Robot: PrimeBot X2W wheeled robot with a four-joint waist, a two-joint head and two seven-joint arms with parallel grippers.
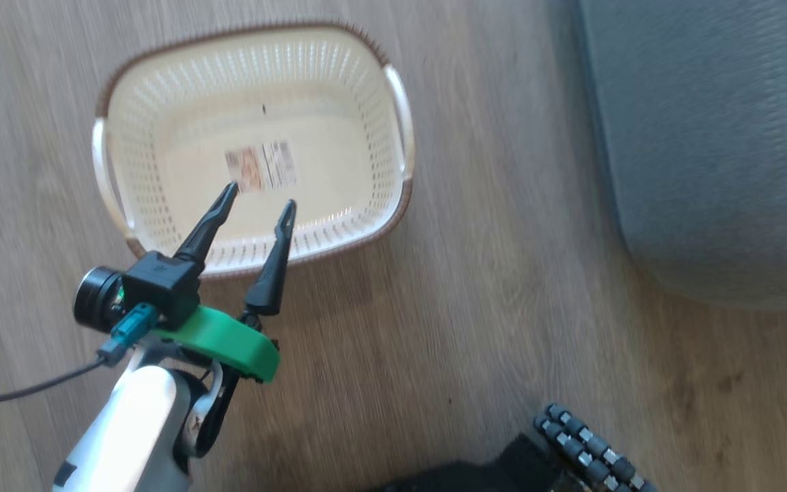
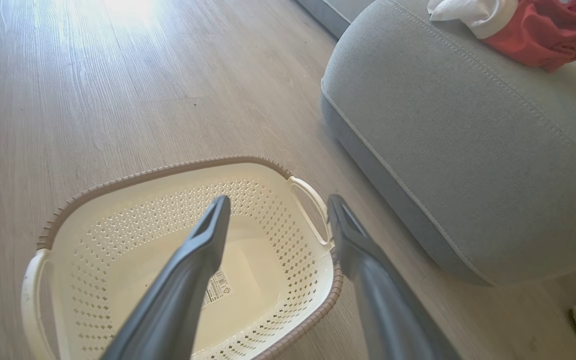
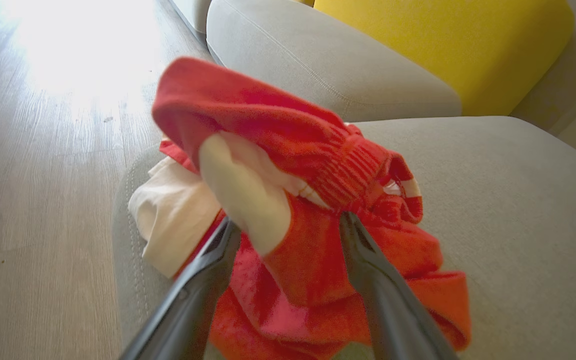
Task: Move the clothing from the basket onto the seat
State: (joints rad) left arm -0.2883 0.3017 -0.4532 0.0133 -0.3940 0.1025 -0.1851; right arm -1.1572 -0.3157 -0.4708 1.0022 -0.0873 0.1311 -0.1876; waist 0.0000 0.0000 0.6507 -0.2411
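Pale wood-grain plank floor (image 1: pixel 503 287) with a soft sheen. In the head view, a cream perforated plastic basket (image 1: pixel 141 171), a rounded rectangle with a brown braided rim, sits at 11 o'clock, with only a label (image 1: pixel 261 166) on its bottom. A grey woven-fabric seat (image 1: pixel 708 137) with rounded edges lies at 2 o'clock. The left gripper (image 1: pixel 260 198) hovers over the basket's near rim, dark tapered fingers spread, holding nothing. The red ribbed clothing (image 3: pixel 308 260) with white panels lies crumpled on the seat; the right gripper (image 3: pixel 290 225) has its fingers wide apart, cloth bunched between them. A yellow cushion (image 3: pixel 443 45) sits at 1 o'clock in the right wrist view.
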